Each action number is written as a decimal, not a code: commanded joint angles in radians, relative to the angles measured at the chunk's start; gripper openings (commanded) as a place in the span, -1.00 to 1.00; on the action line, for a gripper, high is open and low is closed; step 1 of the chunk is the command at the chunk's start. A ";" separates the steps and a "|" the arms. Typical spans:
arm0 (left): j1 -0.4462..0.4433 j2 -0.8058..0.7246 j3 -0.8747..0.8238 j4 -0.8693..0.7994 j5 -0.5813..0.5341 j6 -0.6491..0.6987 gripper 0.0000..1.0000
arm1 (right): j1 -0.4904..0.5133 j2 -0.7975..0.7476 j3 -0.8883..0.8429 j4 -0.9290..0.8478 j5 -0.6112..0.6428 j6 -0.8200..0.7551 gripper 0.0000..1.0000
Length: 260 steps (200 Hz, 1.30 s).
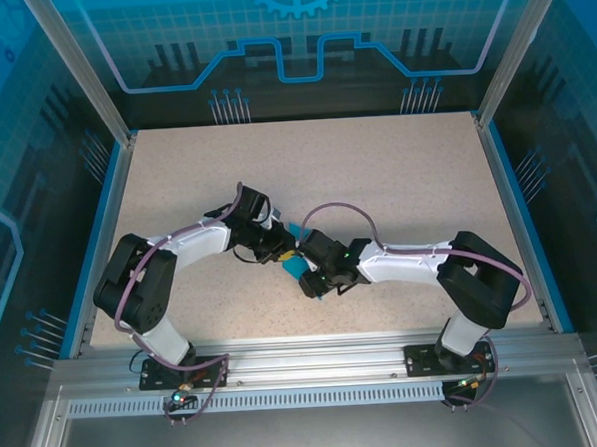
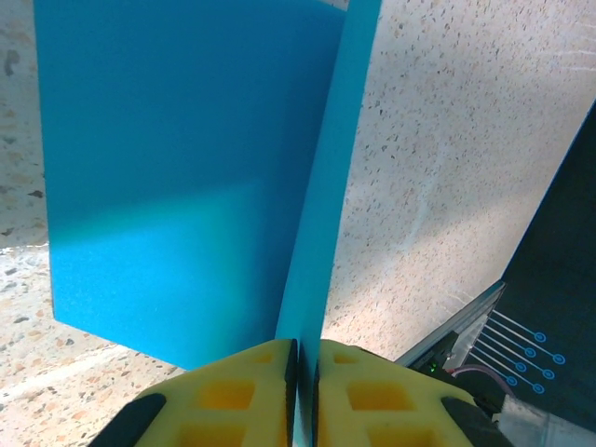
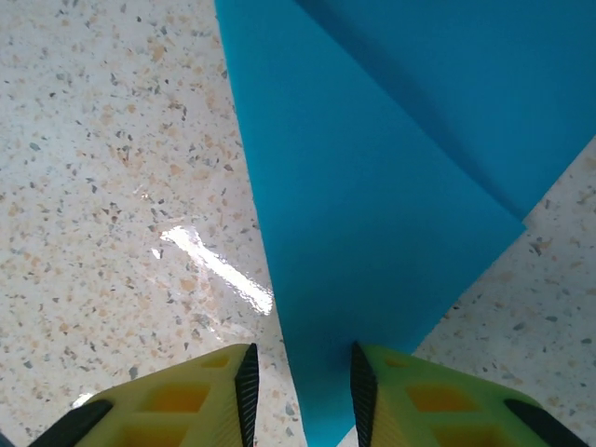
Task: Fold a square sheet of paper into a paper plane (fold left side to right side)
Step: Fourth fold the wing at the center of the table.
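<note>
Teal-blue paper (image 2: 186,168) folded into layers, one flap upright, rest lying flat

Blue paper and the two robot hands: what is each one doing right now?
paper: folded along a crease, one part lifted up, another part lying flat on the table.
left gripper: shut, pinching the edge of the lifted paper.
right gripper: open, fingers apart with a corner of the flat paper between them.
</note>
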 commanded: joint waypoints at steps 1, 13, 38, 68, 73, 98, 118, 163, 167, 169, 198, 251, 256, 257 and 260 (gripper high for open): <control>-0.006 -0.013 0.029 -0.039 0.004 -0.005 -0.69 | 0.011 0.023 0.034 -0.005 0.025 0.010 -0.39; -0.006 -0.014 0.031 -0.049 0.000 -0.001 -0.69 | 0.011 0.028 0.039 -0.009 0.022 0.007 -0.48; -0.006 -0.026 0.036 -0.069 -0.013 0.014 -0.55 | 0.011 0.038 0.042 -0.021 0.006 0.005 -0.62; 0.009 -0.064 0.044 -0.108 -0.028 0.035 -0.34 | 0.008 0.043 0.034 -0.030 -0.005 0.007 -0.79; 0.014 -0.070 0.044 -0.114 -0.031 0.040 -0.29 | 0.007 0.040 0.032 -0.027 -0.008 0.007 -0.81; 0.058 -0.112 0.043 -0.152 -0.030 0.063 0.02 | -0.004 0.030 0.024 -0.006 -0.047 0.004 -0.89; 0.097 -0.153 0.040 -0.178 -0.028 0.090 0.19 | -0.017 0.027 0.022 0.010 -0.101 -0.002 -0.92; 0.146 -0.195 -0.012 -0.184 -0.040 0.094 0.25 | -0.066 -0.005 -0.017 0.084 -0.238 0.004 -0.94; 0.146 -0.190 -0.019 -0.173 -0.030 0.089 0.20 | -0.071 -0.008 -0.020 0.088 -0.250 0.004 -0.94; 0.146 -0.186 -0.023 -0.167 -0.024 0.086 0.18 | -0.075 -0.008 -0.021 0.089 -0.255 0.004 -0.94; 0.125 -0.137 -0.071 -0.086 0.023 0.055 -0.21 | -0.109 -0.002 -0.045 0.121 -0.344 0.008 -0.94; 0.051 -0.027 -0.038 -0.037 0.042 0.045 -0.28 | -0.142 0.002 -0.086 0.165 -0.417 0.018 -0.95; 0.047 -0.018 -0.032 -0.036 0.042 0.046 -0.27 | -0.142 0.003 -0.087 0.165 -0.416 0.018 -0.94; 0.047 -0.017 -0.031 -0.035 0.042 0.046 -0.28 | -0.143 0.003 -0.088 0.165 -0.416 0.018 -0.94; 0.043 -0.011 -0.027 -0.036 0.042 0.047 -0.27 | -0.144 0.003 -0.088 0.166 -0.415 0.019 -0.94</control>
